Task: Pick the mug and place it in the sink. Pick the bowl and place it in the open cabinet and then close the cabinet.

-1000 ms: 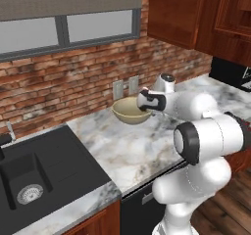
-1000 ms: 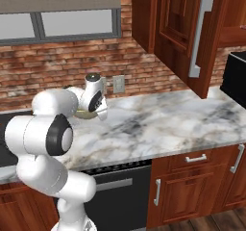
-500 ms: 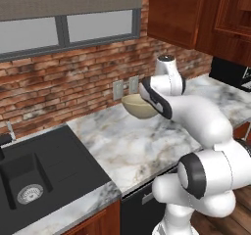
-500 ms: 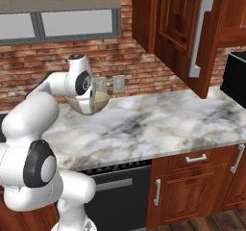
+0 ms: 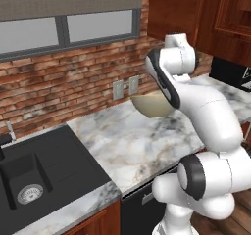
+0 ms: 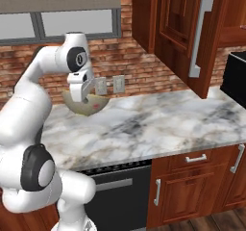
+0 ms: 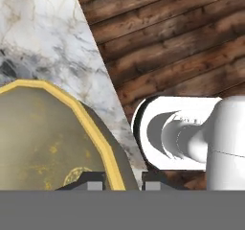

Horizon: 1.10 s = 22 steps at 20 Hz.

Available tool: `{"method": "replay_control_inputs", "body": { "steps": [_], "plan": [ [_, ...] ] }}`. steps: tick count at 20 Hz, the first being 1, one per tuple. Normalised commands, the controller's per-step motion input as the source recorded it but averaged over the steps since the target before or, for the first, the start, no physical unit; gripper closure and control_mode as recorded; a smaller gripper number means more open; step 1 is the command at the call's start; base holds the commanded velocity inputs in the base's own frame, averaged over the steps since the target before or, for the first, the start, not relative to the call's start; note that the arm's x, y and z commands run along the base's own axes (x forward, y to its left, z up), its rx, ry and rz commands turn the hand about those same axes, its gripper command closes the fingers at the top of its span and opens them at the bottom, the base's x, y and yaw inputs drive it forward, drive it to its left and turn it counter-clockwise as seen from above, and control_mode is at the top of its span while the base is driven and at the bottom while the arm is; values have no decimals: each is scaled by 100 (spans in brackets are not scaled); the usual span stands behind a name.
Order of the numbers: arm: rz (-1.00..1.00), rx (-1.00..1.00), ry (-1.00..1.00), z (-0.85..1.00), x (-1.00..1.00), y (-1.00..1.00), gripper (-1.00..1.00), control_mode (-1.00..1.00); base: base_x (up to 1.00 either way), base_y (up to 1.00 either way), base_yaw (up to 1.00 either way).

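Note:
My gripper (image 6: 82, 94) is shut on the rim of the olive-beige bowl (image 6: 87, 106), which hangs tilted just above the marble counter (image 6: 158, 119) near the brick wall. In the hand view the yellow rim of the bowl (image 7: 43, 138) runs between my fingertips (image 7: 94, 180). From the left, the bowl (image 5: 149, 106) peeks out behind my forearm. The black sink (image 5: 54, 155) lies far to the left. The reddish-brown cabinet stands up at the right with its door (image 6: 178, 28) swung open. The mug is out of view.
Two wall outlets (image 6: 109, 85) sit on the brick wall right behind the bowl. A black appliance (image 6: 235, 81) stands at the counter's right end. Drawers and a dark dishwasher front (image 6: 115, 191) are below the counter.
The arm has straightened upward and the bowl has come up off the counter, tilted, and shifted a little away from the sink. The gripper stays closed on the rim.

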Motion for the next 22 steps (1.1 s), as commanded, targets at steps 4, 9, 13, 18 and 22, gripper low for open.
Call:
{"method": "replay_control_inputs", "body": {
  "steps": [4,9,13,18,22],
  "plan": [
    [0,0,-19,28,-100,-3,100,-100,0,0,0],
    [0,0,-38,32,-100,0,100,-100,0,0,0],
    [0,0,-26,52,-54,-4,100,-100,0,0,0],
    [0,0,-1,60,-20,-8,100,-100,0,0,0],
    [-5,0,0,60,-39,-13,100,-100,0,0,0]
  ]
}}
